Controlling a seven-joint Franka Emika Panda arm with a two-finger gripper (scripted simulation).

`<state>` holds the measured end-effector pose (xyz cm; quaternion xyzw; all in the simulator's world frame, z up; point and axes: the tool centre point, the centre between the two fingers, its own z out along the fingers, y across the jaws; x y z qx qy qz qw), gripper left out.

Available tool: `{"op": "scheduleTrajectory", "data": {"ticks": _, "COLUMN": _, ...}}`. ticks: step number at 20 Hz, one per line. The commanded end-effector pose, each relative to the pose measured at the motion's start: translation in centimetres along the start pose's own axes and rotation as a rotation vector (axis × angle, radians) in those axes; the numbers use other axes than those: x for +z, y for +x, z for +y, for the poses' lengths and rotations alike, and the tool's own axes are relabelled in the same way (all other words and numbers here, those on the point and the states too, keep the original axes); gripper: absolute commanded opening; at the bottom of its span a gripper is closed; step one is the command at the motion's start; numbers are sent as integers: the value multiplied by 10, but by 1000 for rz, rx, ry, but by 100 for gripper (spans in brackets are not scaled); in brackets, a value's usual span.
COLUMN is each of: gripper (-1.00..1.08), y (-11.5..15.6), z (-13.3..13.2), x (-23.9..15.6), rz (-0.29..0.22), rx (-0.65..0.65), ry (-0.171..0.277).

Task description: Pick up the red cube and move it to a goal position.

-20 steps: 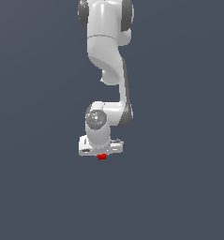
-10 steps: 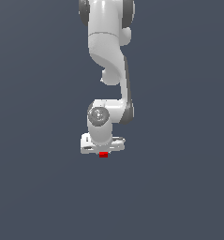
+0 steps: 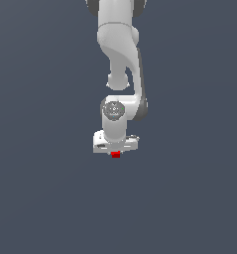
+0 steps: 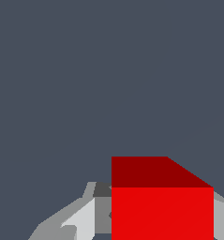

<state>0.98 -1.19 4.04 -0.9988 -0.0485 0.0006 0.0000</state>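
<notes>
Red cube [image 3: 115,155] peeps out just under the white tool [image 3: 115,152] in the exterior view, only a small patch of it visible below the wide white body of the tool. That view takes in the lower part of the white arm [image 3: 121,54], which comes down from the top edge, bends at a round grey-capped joint [image 3: 113,109] and ends at the tool, all against a plain dark grey-blue worktop [image 3: 45,188]. From there the cube is too small and too closely tucked under the tool to tell how the fingers stand around it. The wrist view fills that gap: the red cube [image 4: 162,206] looms large, with a bright face toward the camera and a darker red face above it, and pale grey fingers [image 4: 80,221] show hard against one side of it, while another grey finger edge shows at its opposite side. The tool [image 4: 151,220] therefore appears clenched on the cube, with the cube sitting between the fingers. The wrist view shows nothing of the arm, and beyond the cube it shows only the same flat dark worktop [image 4: 85,75]. Neither view makes clear whether the cube touches the worktop or hangs above it.
</notes>
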Motion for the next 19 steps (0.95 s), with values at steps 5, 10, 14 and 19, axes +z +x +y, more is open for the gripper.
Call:
{"op": "scheduleTrajectory", "data": {"ticks": 5, "gripper": -100, "y": -31, "z": -31, "x": -16, "rz": 1, "rx": -1, "ry": 0}}
{"op": "scheduleTrajectory", "data": {"ticks": 10, "gripper": -100, "y": -49, "z": -50, "x": -25, "rz": 1, "rx": -1, "ry": 0}}
{"op": "scheduleTrajectory", "data": {"ticks": 14, "gripper": -100, "y": -58, "z": -59, "x": -30, "rz": 1, "rx": -1, "ry": 0}}
{"op": "scheduleTrajectory", "data": {"ticks": 19, "gripper": -100, "y": -62, "z": -64, "x": -33, "rz": 1, "rx": -1, "ry": 0}}
